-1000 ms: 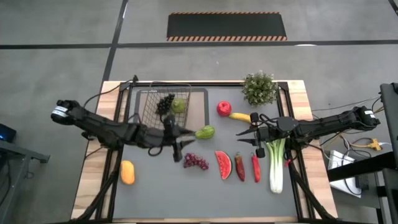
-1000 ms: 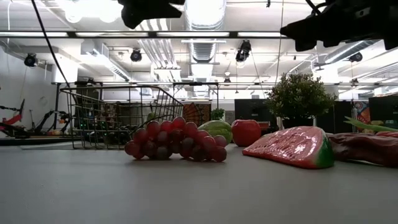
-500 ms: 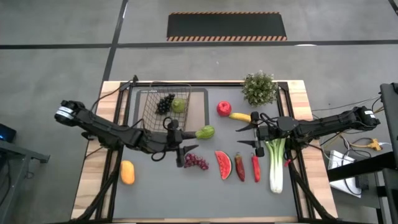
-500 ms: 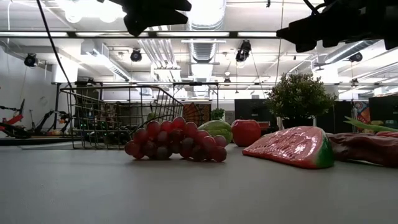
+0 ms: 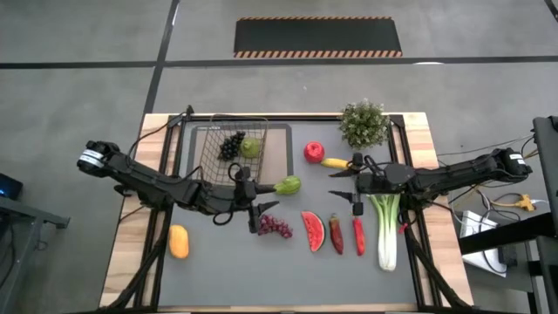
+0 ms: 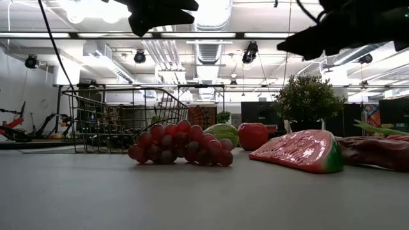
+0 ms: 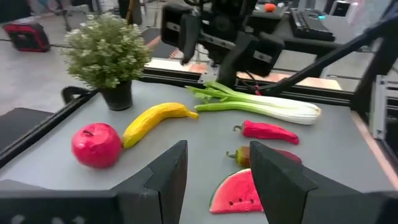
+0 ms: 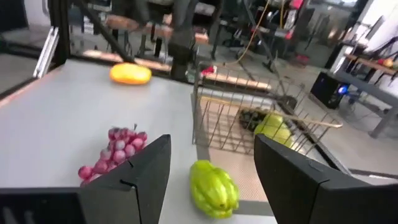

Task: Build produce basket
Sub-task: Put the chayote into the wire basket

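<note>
While only 2 pieces, a dark grape bunch (image 5: pixel 230 145) and a green pear (image 5: pixel 250 147), are seen inside the basket (image 5: pixel 209 161), the task is judged to be at an early stage. The basket stands on the tan mat (image 5: pixel 281 153) at the table's far left, presumably so that both arms can reach it. The remaining produce is laid out singly on the grey table (image 5: pixel 218 270), mostly well apart, which is judged to leave room for fingers around most pieces: a second green pear (image 5: pixel 288 185) just beside the basket, red grapes (image 5: pixel 275 228), a watermelon slice (image 5: pixel 313 230), 2 chilies (image 5: pixel 347 234), a leek (image 5: pixel 386 228), an apple (image 5: pixel 314 153), a banana (image 5: pixel 336 163) and an orange fruit (image 5: pixel 179 242).

The left gripper (image 5: pixel 259 208) is held high between pear and red grapes, jaws spread and empty. The right gripper (image 5: pixel 342 184) is stretched level toward the centre, just beside the banana, jaws spread, nothing pinched.
</note>
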Motion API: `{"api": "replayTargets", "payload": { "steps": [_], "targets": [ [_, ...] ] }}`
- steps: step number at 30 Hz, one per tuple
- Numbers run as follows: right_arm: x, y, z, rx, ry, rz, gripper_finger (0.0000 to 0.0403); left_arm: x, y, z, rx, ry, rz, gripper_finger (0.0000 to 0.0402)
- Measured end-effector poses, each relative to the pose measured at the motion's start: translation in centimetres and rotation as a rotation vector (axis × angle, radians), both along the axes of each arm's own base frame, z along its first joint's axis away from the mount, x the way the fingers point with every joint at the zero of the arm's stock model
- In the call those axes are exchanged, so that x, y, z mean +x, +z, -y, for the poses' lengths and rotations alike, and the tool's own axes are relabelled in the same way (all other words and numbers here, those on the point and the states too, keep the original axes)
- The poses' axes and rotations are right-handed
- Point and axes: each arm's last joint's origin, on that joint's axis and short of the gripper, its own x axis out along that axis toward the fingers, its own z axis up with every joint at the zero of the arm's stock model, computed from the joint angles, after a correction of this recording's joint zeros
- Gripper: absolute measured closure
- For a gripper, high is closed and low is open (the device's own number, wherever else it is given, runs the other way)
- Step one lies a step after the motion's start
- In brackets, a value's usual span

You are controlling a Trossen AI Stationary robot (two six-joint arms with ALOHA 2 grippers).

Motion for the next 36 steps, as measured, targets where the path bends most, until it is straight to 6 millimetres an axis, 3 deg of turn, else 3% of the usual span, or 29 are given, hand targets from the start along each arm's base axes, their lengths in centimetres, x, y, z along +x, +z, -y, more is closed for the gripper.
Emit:
{"api": "replayTargets", "payload": {
  "steps": [10, 17, 22, 26, 32, 36],
  "targets": [
    [5.7, 1.4, 0.2, 0.017, -0.07, -0.119, 0.0186, -1.3, 1.8, -0.6, 0.114, 0.044, 0.035, 0.0246],
    [10.1, 2.5, 1.2, 0.001, -0.119, -0.409, 0.0186, -3.0, 3.3, -1.1, 0.209, 0.03, 0.051, 0.0246],
    [12.7, 1.7, 2.2, -0.01, -0.148, -0.597, 0.0186, -4.3, 3.0, -1.6, 0.215, 0.033, 0.062, 0.0246],
    [14.4, 1.3, 2.6, -0.047, -0.143, -0.697, 0.0194, -5.4, 2.7, -1.9, 0.212, 0.033, 0.071, 0.0246],
    [16.0, 1.1, 2.6, -0.044, -0.125, -0.712, 0.0231, -6.9, 2.7, -2.5, 0.219, 0.073, 0.091, 0.0246],
    [16.7, 1.8, 3.0, -0.024, -0.143, -0.758, 0.0215, -7.3, 3.0, -2.7, 0.258, 0.086, 0.099, 0.0246]
  ]
}}
